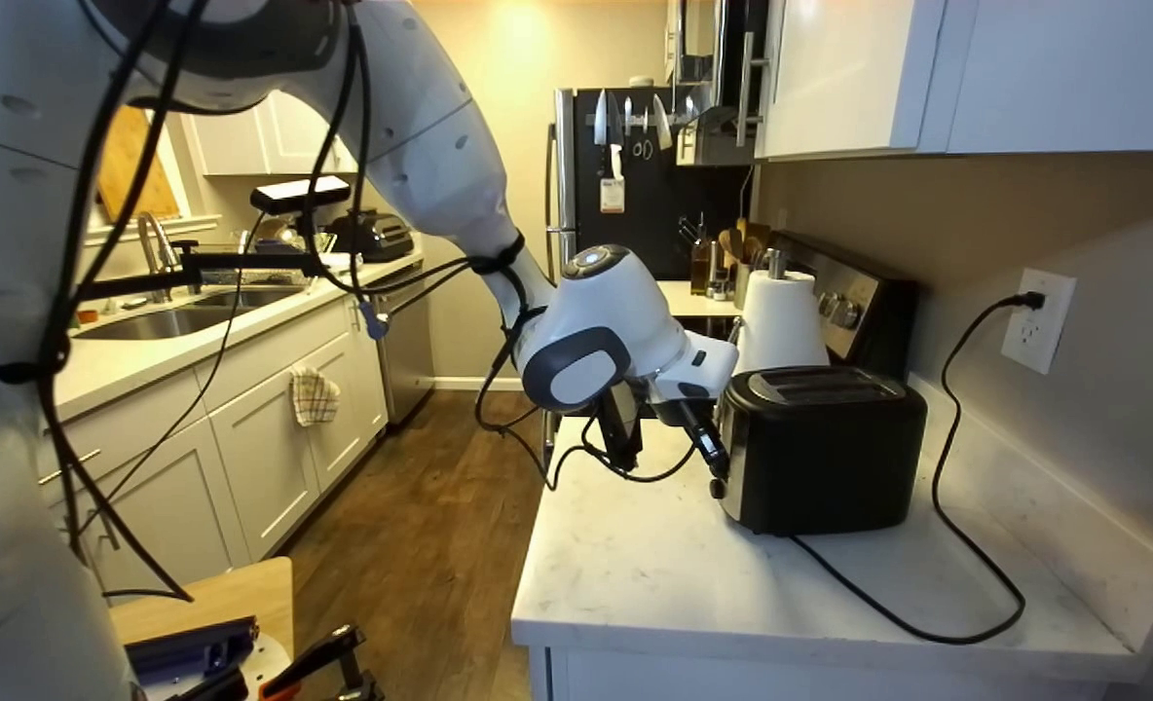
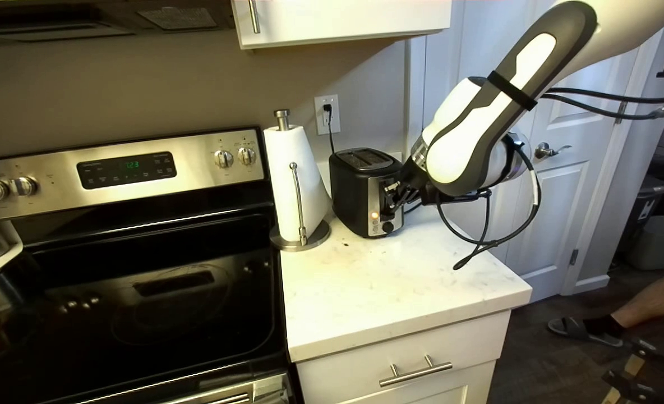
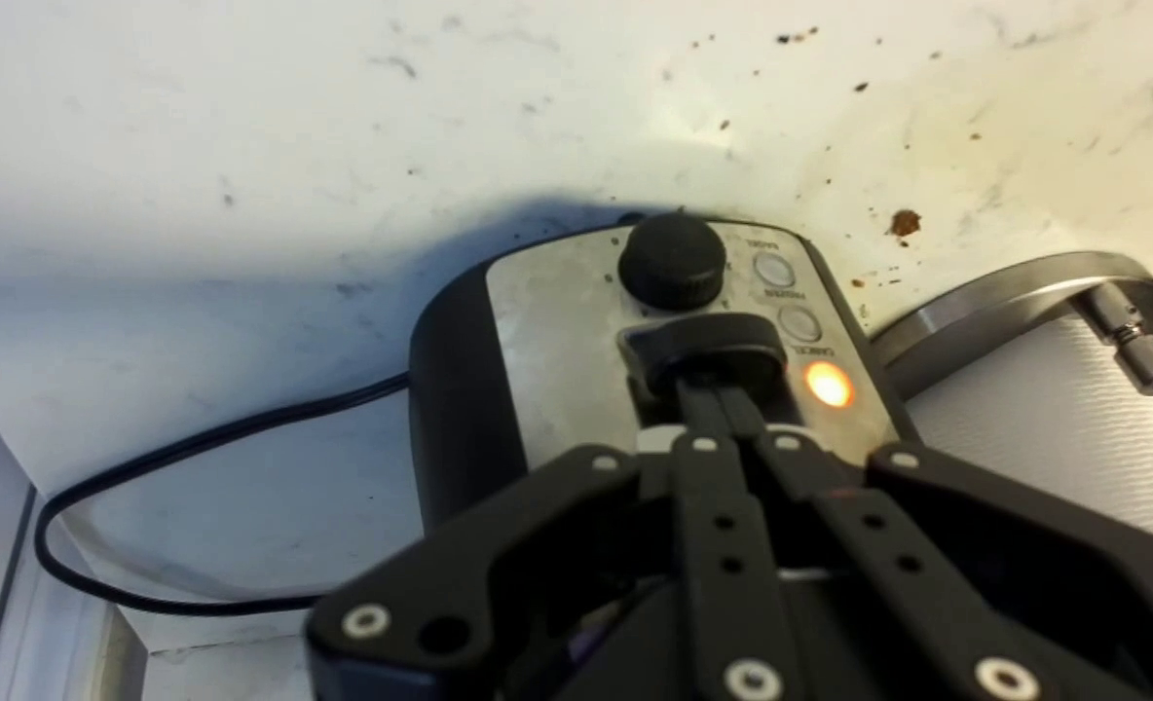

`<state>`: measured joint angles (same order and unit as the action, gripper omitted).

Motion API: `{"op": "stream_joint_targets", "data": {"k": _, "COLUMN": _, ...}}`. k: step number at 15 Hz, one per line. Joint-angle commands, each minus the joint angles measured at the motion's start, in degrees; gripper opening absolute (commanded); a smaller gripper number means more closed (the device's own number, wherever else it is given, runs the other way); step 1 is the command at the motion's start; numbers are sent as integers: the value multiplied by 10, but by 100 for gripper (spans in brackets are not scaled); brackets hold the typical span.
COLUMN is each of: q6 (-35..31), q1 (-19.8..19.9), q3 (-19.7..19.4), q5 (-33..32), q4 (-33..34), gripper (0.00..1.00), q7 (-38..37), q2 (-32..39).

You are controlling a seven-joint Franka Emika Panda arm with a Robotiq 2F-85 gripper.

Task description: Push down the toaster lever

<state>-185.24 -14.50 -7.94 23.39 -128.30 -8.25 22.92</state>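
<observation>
end effector (image 3: 720, 391) pressed together, tips against lever (image 3: 718, 336) just beside black knob (image 3: 672, 263), orange light (image 3: 830, 384) lit, toaster (image 1: 830, 458) upright on tabletop (image 1: 625, 565), power cord (image 3: 275, 416) plugged into wall outlet (image 1: 1042, 326)

Warm glow on far wall (image 1: 520, 58); bluish shadow (image 3: 528, 224) beside toaster (image 3: 462, 399); orange indicator (image 3: 829, 385) glaring; button lettering (image 3: 814, 351) soft.

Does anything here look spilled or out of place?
Yes, a little: brown specks, perhaps crumbs, dot the pale counter by the toaster. One larger brown spot sits near the paper towel holder's metal base. They look like mess, unlike the counter's grey marbling.
</observation>
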Motion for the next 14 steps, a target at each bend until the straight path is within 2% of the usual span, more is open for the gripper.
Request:
{"op": "stream_joint_targets", "data": {"k": 1, "q6": -74, "q1": 10, "q3": 6, "q5": -38, "q4": -32, "gripper": 0, "q7": -13, "q2": -5}}
{"op": "stream_joint_targets", "data": {"k": 5, "q6": -96, "q1": 27, "q3": 44, "q5": -60, "q4": -86, "gripper": 0, "q7": 0, "q2": -63}}
{"op": "stream_joint_targets", "data": {"k": 11, "q6": -72, "q1": 59, "q3": 129, "q5": -89, "q4": -140, "gripper": 0, "q7": -6, "q2": -127}}
{"op": "stream_joint_targets", "data": {"k": 13, "q6": -61, "q1": 51, "q3": 124, "q5": -90, "q4": -146, "gripper": 0, "q7": -7, "q2": -138}}
{"op": "stream_joint_targets", "data": {"k": 14, "q6": -56, "q1": 53, "q3": 124, "q5": -90, "q4": -147, "gripper": 5, "q7": -8, "q2": -142}}
